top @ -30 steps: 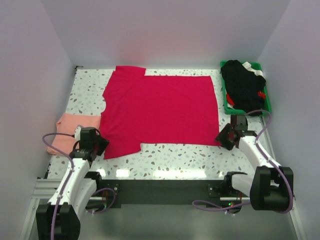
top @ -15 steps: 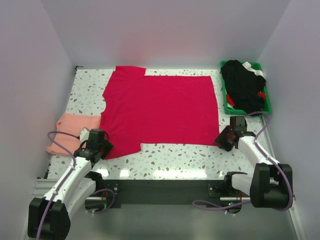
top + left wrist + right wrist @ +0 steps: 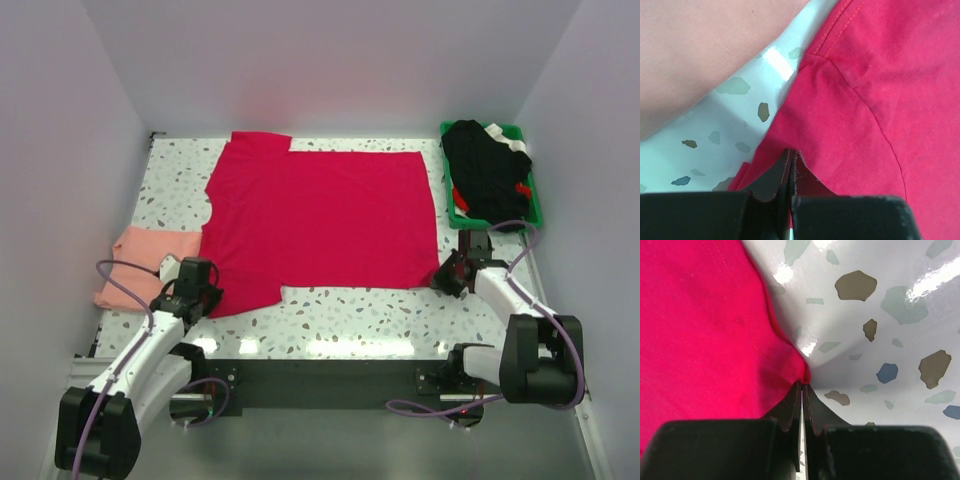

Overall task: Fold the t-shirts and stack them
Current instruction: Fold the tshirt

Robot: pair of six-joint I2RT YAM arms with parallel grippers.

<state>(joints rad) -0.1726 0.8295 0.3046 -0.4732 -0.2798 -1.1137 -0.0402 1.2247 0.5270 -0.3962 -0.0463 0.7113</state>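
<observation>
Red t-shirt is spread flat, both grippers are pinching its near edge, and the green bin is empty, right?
Not quite. The green bin holds dark clothes, as the top external view shows. The red t-shirt is spread flat, with the left gripper and right gripper pinching its near edge.

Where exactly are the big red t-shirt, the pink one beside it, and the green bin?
The bright red cloth t-shirt (image 3: 320, 215): top view, middle of its body.
The pale salmon-pink cloth t-shirt (image 3: 145, 248): top view, its middle.
The green plastic bin (image 3: 534, 195): top view, right rim.
</observation>
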